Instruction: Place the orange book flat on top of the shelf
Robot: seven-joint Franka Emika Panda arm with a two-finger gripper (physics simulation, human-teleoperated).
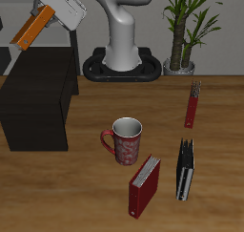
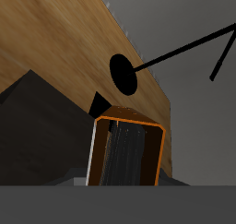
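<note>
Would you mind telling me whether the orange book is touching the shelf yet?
Apart. The exterior view shows the orange book, held in the pincer, tilted in the air with open background between it and the shelf top.

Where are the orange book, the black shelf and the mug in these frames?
orange book point(image 1: 34, 28): exterior view, on its orange cover, held in the gripper.
shelf point(image 1: 38, 88): exterior view, on its flat black top.
mug point(image 1: 126, 141): exterior view, on its patterned red side wall.
</note>
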